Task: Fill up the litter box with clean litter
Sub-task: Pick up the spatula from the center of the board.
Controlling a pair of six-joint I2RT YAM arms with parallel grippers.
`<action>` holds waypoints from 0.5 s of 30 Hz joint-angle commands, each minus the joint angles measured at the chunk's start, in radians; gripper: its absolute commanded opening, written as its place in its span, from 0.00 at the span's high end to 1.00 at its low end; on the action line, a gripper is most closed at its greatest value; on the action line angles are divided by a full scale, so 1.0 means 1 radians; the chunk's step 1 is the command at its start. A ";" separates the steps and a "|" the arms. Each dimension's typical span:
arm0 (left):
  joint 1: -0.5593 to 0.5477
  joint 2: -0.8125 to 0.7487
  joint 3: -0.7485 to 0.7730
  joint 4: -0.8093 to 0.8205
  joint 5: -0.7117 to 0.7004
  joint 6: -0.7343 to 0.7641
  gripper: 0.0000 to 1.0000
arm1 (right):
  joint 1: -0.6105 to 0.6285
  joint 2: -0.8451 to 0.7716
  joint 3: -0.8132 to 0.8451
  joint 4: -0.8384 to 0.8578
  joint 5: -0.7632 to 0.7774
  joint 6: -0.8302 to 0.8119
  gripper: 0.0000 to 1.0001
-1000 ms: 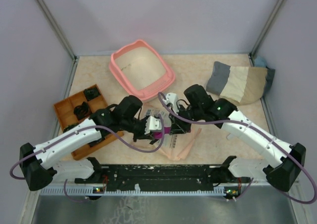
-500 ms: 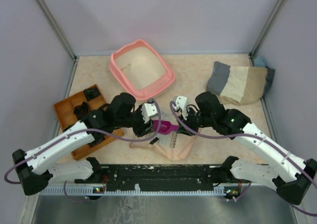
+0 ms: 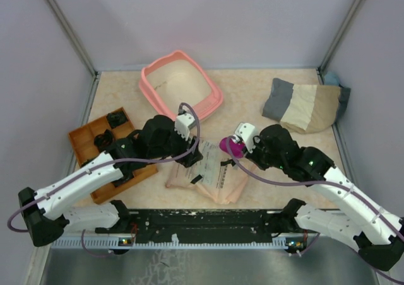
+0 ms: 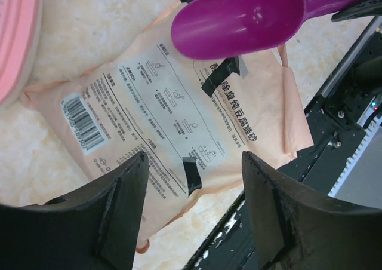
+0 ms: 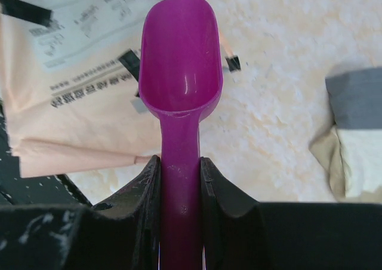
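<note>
The salmon-pink litter box (image 3: 149, 89) stands empty at the back of the table, and its rim shows at the left edge of the left wrist view (image 4: 15, 37). No clean litter is in view. My right gripper (image 3: 243, 147) (image 5: 180, 168) is shut on the handle of a magenta scoop (image 3: 232, 147) (image 5: 181, 61) (image 4: 239, 19), whose bowl is empty and hangs over the right end of a beige printed bag (image 3: 211, 174) (image 4: 167, 114) (image 5: 71, 103). My left gripper (image 3: 188, 154) (image 4: 194, 186) hovers open above the bag's back left part, holding nothing.
An orange compartmented tray (image 3: 82, 140) with black parts sits at the left, partly under my left arm. A grey and beige cloth pouch (image 3: 303, 105) (image 5: 358, 132) lies at the back right. The black base rail (image 3: 202, 219) runs along the near edge.
My left gripper has opened, let go of the scoop and moved toward the back of the table. My right gripper has carried the scoop to the right, off the bag's middle.
</note>
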 commanded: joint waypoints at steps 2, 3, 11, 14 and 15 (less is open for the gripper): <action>0.042 0.027 -0.039 0.030 -0.072 -0.164 0.29 | 0.000 0.016 0.043 -0.067 0.191 -0.017 1.00; 0.060 0.030 -0.045 0.025 -0.074 -0.178 0.28 | -0.005 0.021 0.041 -0.080 0.203 -0.013 1.00; 0.208 0.017 -0.139 0.047 -0.029 -0.241 0.22 | -0.069 0.062 0.039 -0.142 0.247 -0.017 1.00; 0.223 0.022 -0.158 0.053 -0.028 -0.256 0.22 | -0.091 0.083 0.031 -0.156 0.239 -0.027 1.00; 0.224 0.024 -0.165 0.053 -0.030 -0.257 0.22 | -0.092 0.086 0.031 -0.157 0.227 -0.030 1.00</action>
